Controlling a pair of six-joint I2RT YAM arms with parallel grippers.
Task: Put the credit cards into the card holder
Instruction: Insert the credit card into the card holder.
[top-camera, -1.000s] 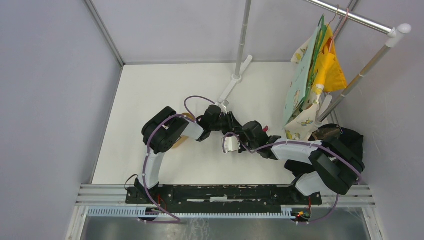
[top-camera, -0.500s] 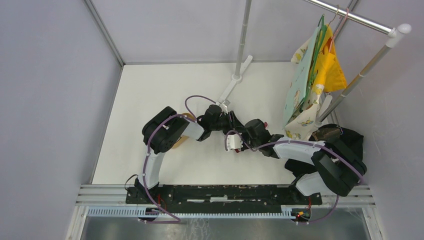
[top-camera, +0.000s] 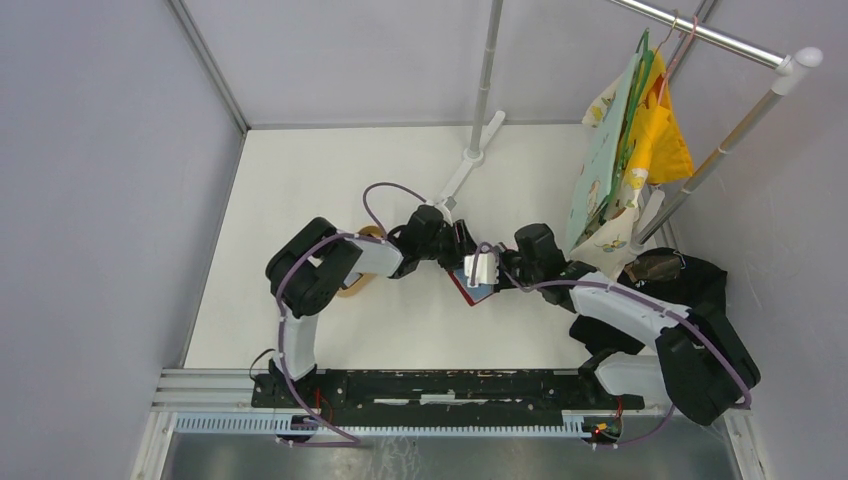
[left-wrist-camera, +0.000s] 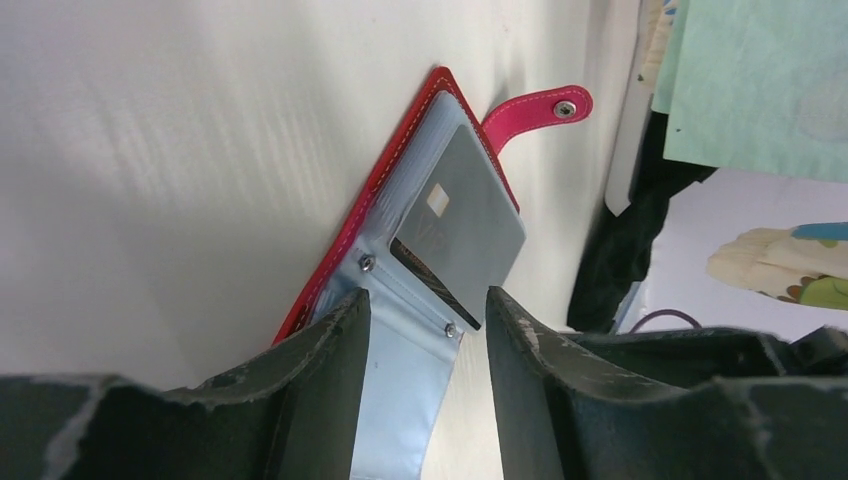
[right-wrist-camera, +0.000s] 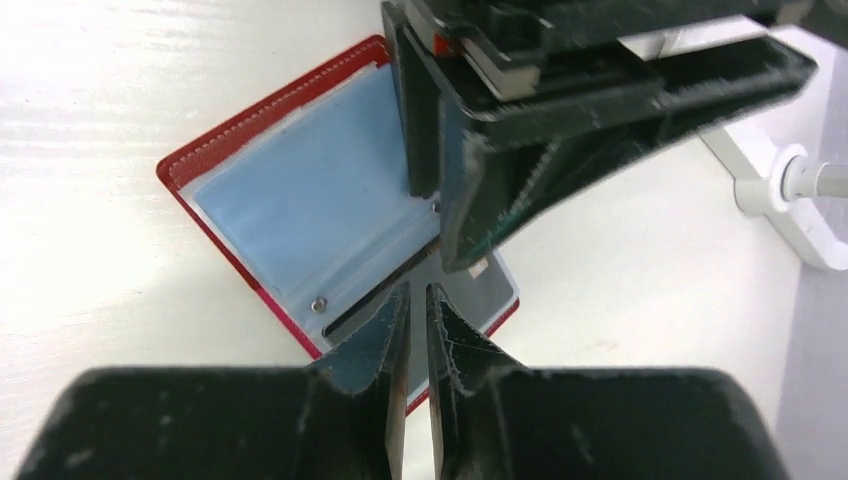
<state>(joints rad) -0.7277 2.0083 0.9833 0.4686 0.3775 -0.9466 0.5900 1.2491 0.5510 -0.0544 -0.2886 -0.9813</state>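
The card holder (left-wrist-camera: 338, 260) is showing red, stitched, leather-like grain; its pocket panels (right-wrist-camera: 300, 200) are gleaming as glossy plastic. The snap stud (left-wrist-camera: 566, 108) is shining metal, the grey card (left-wrist-camera: 470, 220) is looking satin-smooth, and the left gripper (left-wrist-camera: 425, 298) is showing rough, scuffed black fingers (left-wrist-camera: 320, 400).

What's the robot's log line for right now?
holder: open on table | grey card: lying on holder | left end effector: open over holder

The white worktop (top-camera: 300, 200) carries a metal garment rack. Its upright pole (top-camera: 486, 80) stands on a white foot (top-camera: 468, 160) near the far edge, and its top rail (top-camera: 700, 33) crosses the far right corner. A mint-green cloth (top-camera: 600, 150), a yellow cloth (top-camera: 668, 135) and a cream printed cloth (top-camera: 606, 245) hang from the rail. A black fabric heap (top-camera: 690, 275) lies at the right edge. A tan wooden tray (top-camera: 350, 291), mostly hidden, sits left of centre.
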